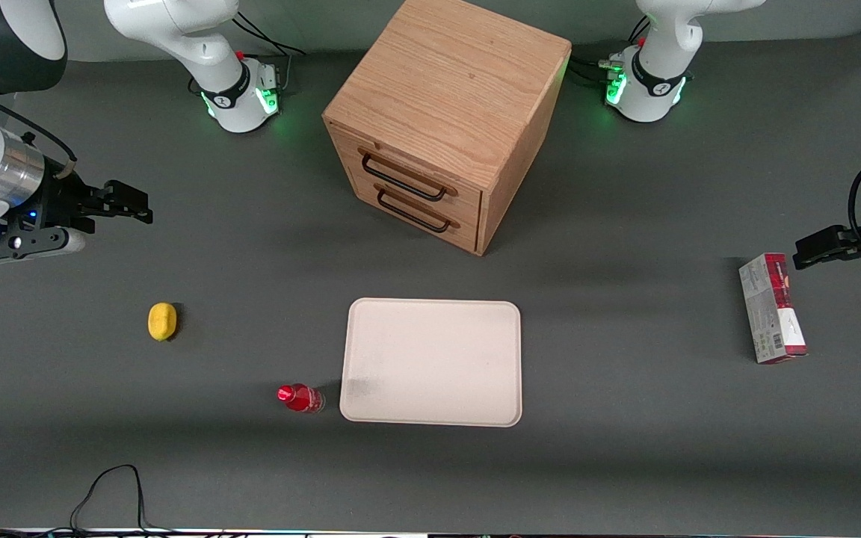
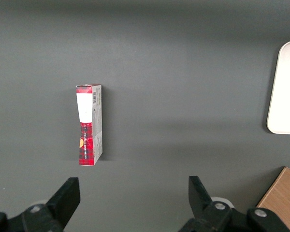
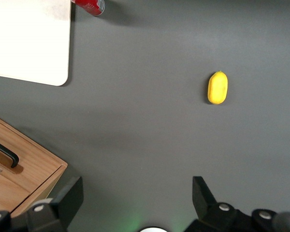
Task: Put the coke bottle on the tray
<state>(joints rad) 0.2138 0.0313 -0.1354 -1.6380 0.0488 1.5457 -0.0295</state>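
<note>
Front view shows a flat dark grey table (image 1: 625, 463) with a smooth, dull top. The coke bottle (image 1: 300, 397) stands upright on the table, just beside a near corner of the tray (image 1: 430, 362), on the working arm's side of it. The bottle is tiny, with a round red cap, a red body and a clear shiny part. The tray is big and flat, cream-beige, with rounded corners and a low rim, and nothing sits on it. The yellow lump (image 1: 162, 321) is smooth and oval like a lemon, and it rests farther toward the working arm's end, well apart from the bottle. The gripper (image 1: 131, 204) hangs in the air above the table at the working arm's end, well apart from the bottle, and its black fingers (image 3: 67, 198) stand wide apart with nothing between them. A wooden drawer cabinet (image 1: 445, 119) shaped like a box stands farther from the camera than the tray, with two dark curved handles on its front. A red-and-grey carton (image 1: 771, 308) lies flat toward the parked arm's end.
</note>
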